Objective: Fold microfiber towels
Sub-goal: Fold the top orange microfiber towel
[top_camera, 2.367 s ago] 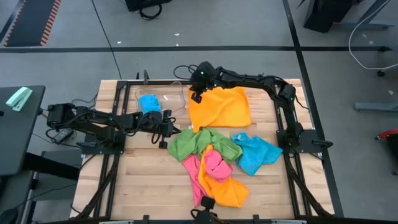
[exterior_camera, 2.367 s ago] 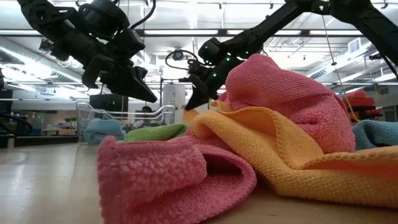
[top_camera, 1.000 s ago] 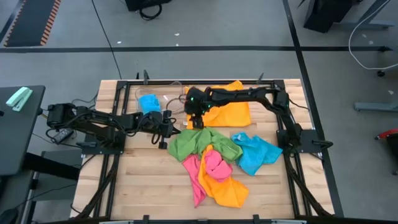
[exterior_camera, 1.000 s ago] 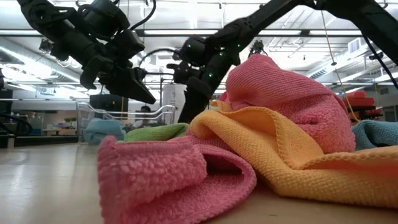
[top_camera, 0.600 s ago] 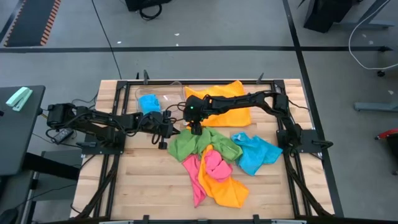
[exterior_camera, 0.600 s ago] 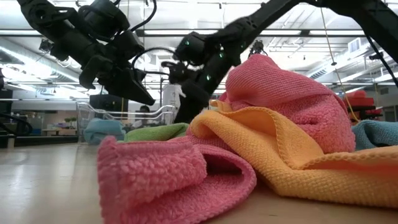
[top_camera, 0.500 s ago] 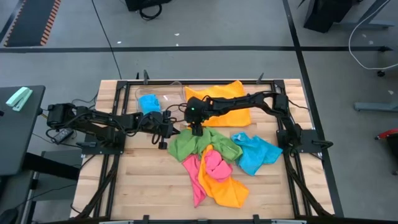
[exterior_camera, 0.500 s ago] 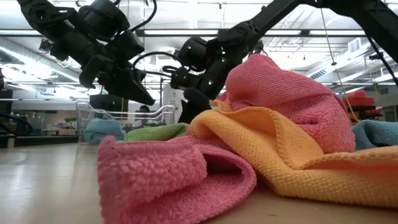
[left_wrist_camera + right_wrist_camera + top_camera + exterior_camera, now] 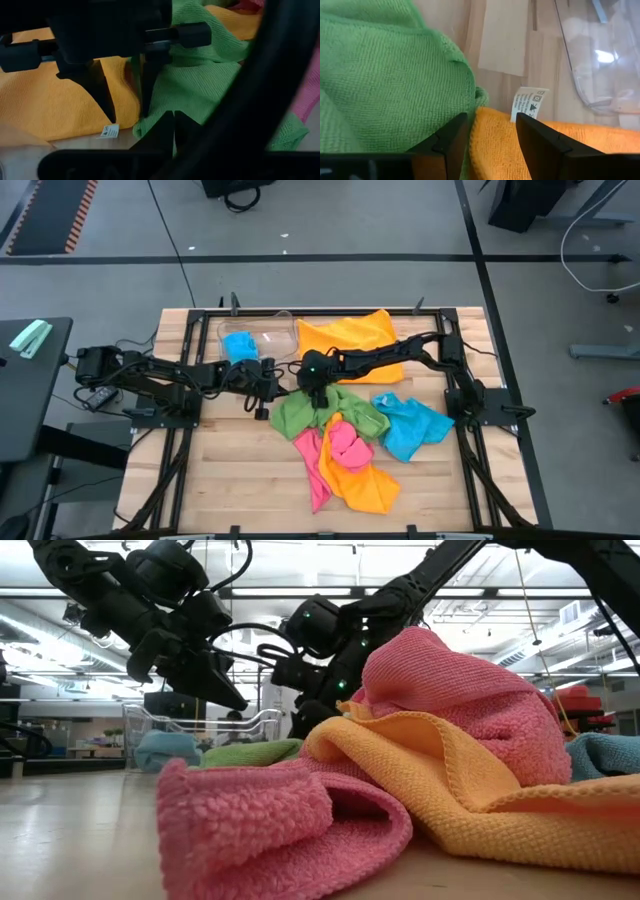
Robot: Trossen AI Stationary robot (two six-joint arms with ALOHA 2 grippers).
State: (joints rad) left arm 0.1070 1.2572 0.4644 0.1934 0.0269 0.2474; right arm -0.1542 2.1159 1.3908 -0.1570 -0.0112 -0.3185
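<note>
I've got the counter [image 9: 220, 470] under both arms, w/ a heap of towels mid-counter: green towel [image 9: 300, 412] at the heap's back-left, pink towel [image 9: 345, 445] and a crumpled orange one [image 9: 362, 485] toward the front, blue towel [image 9: 412, 427] on the right side. A second orange towel [image 9: 350, 340] lies spread flat at the back, beside the bin [image 9: 270, 332], which holds a folded blue cloth [image 9: 240, 345]. Right gripper [image 9: 485, 132] is low over the seam where the flat orange towel's corner meets the green edge; fingers parted, nothing held, one finger over green, the other over orange, the orange towel's care tag [image 9: 528, 104] just ahead. Left gripper [image 9: 262, 387] waits just beside the green towel's left edge, shut and empty. My read: the step is picking the orange corner for a fold. To do it well I'd shift the right gripper fully onto the orange side so it doesn't pinch green too, go down till the fingers touch the counter, close on the single layer by the tag, then lift and carry it across w/o dragging the heap. Risk: grabbing both cloths at once.
</note>
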